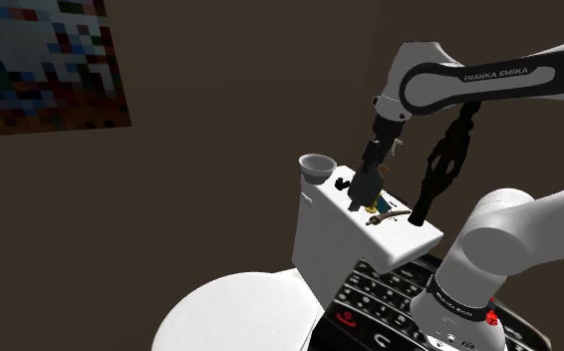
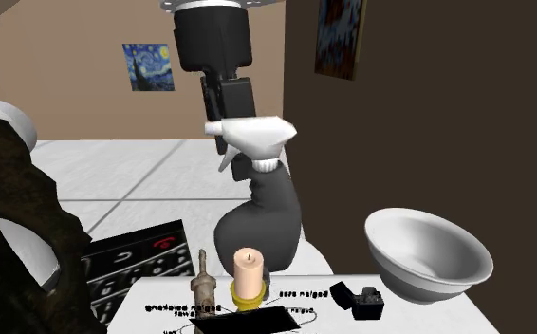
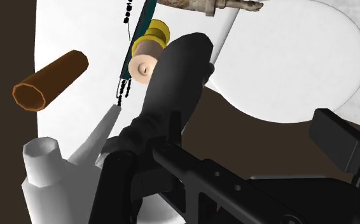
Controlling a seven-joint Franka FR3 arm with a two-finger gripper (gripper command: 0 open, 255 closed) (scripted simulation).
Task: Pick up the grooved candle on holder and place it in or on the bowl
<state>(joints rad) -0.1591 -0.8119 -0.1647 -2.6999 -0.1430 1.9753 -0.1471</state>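
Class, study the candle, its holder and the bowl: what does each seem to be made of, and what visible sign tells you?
The candle looks like wax: pale peach, matt, with a small wick on top. Its holder is smooth yellow, perhaps brass or painted metal; the colour leaves that open. The bowl is plain white and smooth, possibly ceramic or plastic; nothing settles which.

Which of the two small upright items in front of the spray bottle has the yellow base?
The pale candle, wick on top, on a yellow holder; the thinner grey-brown piece beside it has none.
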